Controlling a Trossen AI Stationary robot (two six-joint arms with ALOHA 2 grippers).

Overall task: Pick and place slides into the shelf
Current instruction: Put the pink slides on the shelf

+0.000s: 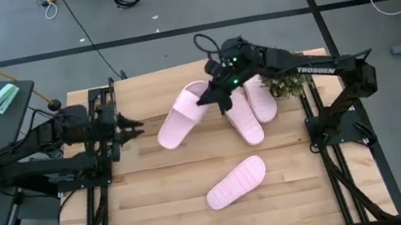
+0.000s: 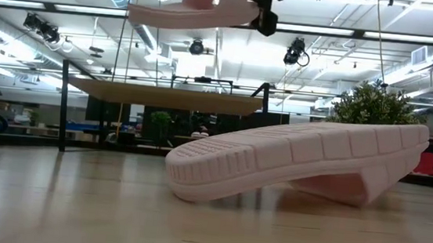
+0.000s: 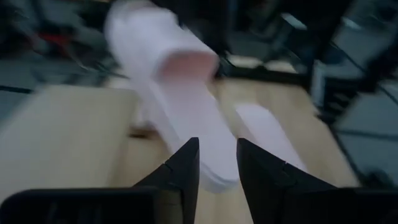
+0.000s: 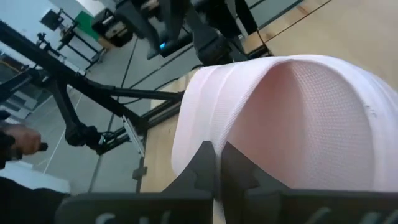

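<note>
Pink foam slide (image 1: pixel 182 116) is off the table, pinched by the right gripper (image 1: pixel 211 96) at its strap edge; fingers are closed tight on the strap wall, clear in the right wrist view (image 4: pixel 217 163). From the high view it hangs at about 12 o'clock of table centre, heel end pointing toward 8 o'clock. The low view has it up near the ceiling line (image 2: pixel 191 7), roughly level, above the shelf (image 2: pixel 164 95).

Shelf sits at the far side of the table (image 1: pixel 152 212) in the low view: light plank top on thin black legs. Whether anything lies on the plank, can't tell.

Two more slides (image 1: pixel 252 107) lie side by side at about 1 o'clock, touching, just beside the held one and partly under the right arm. Fourth slide (image 1: pixel 236 182) lies alone at 6 o'clock, well apart from the rest, sole up; it's the big ribbed shape filling the low view (image 2: pixel 299 164).

Left gripper (image 1: pixel 136 129) hovers at 9 o'clock, pointed at the held slide's heel end, near but not touching. Its fingers (image 3: pixel 184 168) stand partly apart with nothing between them; the slide (image 3: pixel 180 93) is ahead of them.

Small green plant (image 1: pixel 285 83) at 2 o'clock near the right arm.
</note>
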